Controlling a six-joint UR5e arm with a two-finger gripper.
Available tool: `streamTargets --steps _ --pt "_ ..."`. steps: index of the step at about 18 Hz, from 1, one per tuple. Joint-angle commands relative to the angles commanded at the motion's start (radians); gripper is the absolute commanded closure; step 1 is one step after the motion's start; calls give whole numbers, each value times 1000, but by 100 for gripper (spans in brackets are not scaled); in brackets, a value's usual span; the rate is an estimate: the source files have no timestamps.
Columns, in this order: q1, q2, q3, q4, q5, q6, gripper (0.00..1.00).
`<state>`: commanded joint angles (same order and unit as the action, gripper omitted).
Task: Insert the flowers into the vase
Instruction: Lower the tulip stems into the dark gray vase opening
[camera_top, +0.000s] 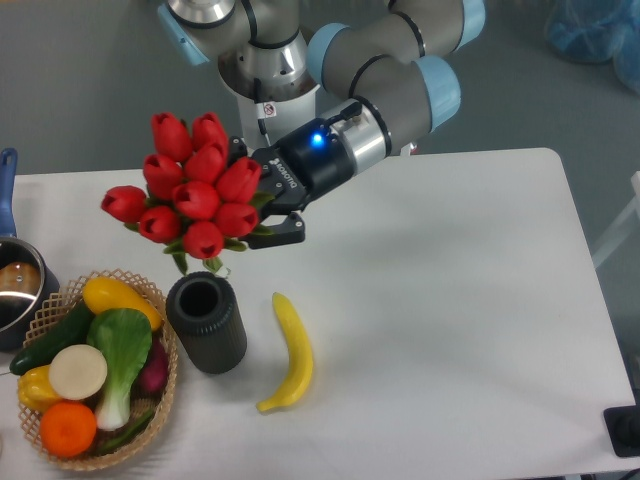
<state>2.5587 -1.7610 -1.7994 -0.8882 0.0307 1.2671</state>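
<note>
Flowers (190, 190) clamped in fingers (283, 228), above vase (206, 322).

The white tabletop (470, 300) carries four things, each placed here from the pincer (262, 200), which hangs over its back left part. The vase (207, 323), a dark ribbed cylinder, stands upright below the pincer and slightly to its left, mouth open upward. A yellow banana (291, 352) lies flat just right of the vase, to the right of the pincer and nearer the front edge, not touching the vase. A woven wicker basket (150, 425) of vegetables and fruit sits further left, its rim just beside the vase. A metal pot (18, 290) with a blue handle stands at the far left edge, partly cut off.
</note>
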Motion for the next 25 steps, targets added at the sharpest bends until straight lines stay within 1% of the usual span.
streamTargets --steps 3,7,12,18,25 --pt "-14 -17 3 17 0 5 61" --pt "-28 -41 21 18 -2 26 61" --pt "-34 -57 26 20 -5 37 61" --pt "-49 -75 25 18 -6 38 61" --pt "-48 -89 3 18 -6 38 61"
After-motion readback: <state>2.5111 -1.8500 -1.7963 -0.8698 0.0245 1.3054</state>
